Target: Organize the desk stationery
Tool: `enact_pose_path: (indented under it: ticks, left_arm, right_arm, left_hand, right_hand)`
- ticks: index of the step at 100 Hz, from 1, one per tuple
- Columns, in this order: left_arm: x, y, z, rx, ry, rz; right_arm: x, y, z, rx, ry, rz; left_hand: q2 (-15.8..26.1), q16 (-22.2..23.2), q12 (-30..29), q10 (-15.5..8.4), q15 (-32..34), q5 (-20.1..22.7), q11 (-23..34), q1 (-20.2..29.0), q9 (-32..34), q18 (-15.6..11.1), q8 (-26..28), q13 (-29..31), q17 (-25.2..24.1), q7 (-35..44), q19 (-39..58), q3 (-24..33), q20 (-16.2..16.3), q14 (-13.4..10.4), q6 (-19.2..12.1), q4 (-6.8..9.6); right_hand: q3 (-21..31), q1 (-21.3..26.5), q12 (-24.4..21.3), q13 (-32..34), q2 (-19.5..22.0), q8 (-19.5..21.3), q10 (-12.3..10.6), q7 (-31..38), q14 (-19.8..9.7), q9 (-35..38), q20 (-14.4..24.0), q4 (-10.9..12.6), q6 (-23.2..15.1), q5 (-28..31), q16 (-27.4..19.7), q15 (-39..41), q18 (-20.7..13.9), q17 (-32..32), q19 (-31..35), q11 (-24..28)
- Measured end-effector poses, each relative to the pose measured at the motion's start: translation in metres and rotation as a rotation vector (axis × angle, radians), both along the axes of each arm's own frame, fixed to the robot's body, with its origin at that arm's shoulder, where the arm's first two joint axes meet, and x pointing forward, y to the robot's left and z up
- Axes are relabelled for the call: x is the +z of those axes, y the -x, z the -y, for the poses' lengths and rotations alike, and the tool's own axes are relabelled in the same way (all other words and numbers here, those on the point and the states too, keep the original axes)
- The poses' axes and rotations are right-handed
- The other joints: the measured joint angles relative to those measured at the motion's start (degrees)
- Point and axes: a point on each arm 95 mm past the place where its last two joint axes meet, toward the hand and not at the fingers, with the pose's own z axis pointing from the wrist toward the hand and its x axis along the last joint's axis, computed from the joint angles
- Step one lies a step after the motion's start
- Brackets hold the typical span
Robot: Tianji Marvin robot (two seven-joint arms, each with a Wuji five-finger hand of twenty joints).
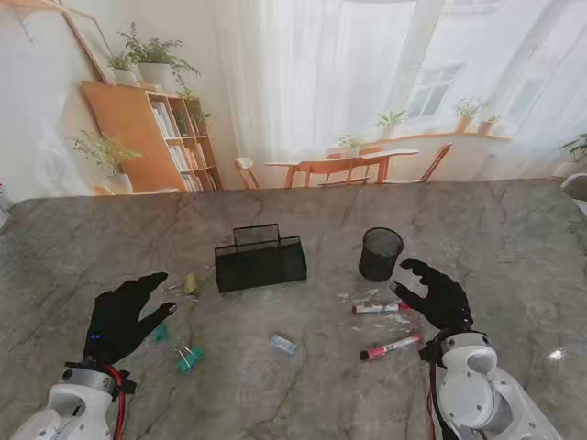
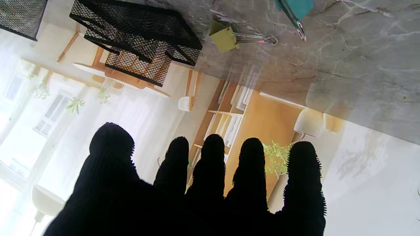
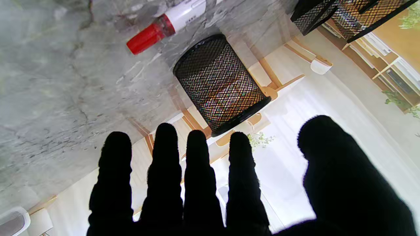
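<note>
A black mesh desk organizer (image 1: 260, 258) stands mid-table, with a round black mesh pen cup (image 1: 381, 254) to its right. Two red-capped markers lie near my right hand: one (image 1: 378, 308) just nearer to me than the cup, another (image 1: 393, 346) nearer still. An olive binder clip (image 1: 191, 283), a teal clip (image 1: 190, 357) and a second teal clip (image 1: 160, 334) lie by my left hand (image 1: 122, 316), which is open. My right hand (image 1: 435, 293) is open beside the markers. The olive clip (image 2: 226, 37), organizer (image 2: 137, 42), cup (image 3: 220, 85) and one marker (image 3: 165, 24) show in the wrist views.
A small light-blue eraser-like piece (image 1: 284, 344) lies in the middle, nearer to me than the organizer. White streaks in the marble show around the markers. The grey marble table (image 1: 293, 403) ends at a backdrop of a room.
</note>
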Motion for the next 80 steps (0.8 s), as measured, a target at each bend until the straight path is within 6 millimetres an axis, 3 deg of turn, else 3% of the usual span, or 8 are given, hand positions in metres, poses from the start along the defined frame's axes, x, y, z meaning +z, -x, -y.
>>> enact_pose_path:
  ticks: [53,80]
  left_arm:
    - [0.003,0.002,0.008,-0.037,-0.011,0.000]
    - [0.004,0.000,0.011,-0.052,0.011,-0.006]
  right_arm:
    - [0.002,0.000,0.000,0.008,-0.009,0.010]
    - [0.021,0.010,-0.015,0.117,0.023,0.091]
  left_hand:
    - [0.00,0.51,0.01,0.00,0.01,0.02,0.00,0.00,0.00,-0.03,0.00,0.10,0.00,0.00,0.51,0.00,0.02,-0.01,0.00,0.00]
    - [0.00,0.63,0.01,0.00,0.41,0.03,0.00,0.00,0.00,-0.05,0.00,0.58,0.00,0.00,0.51,0.00,0.02,-0.02,0.00,0.00]
  right_hand:
    - [0.00,0.11,0.03,0.00,0.00,0.00,0.05,0.01,0.00,0.61,0.00,0.00,0.04,0.02,0.00,0.80,0.00,0.00,0.00,0.00]
    - [-0.01,0.72,0.05,0.00,-0.79,0.00,0.05,0.66,0.00,1.51,0.00,0.00,0.47,1.19,0.00,1.05,0.00,0.57,0.74,0.00]
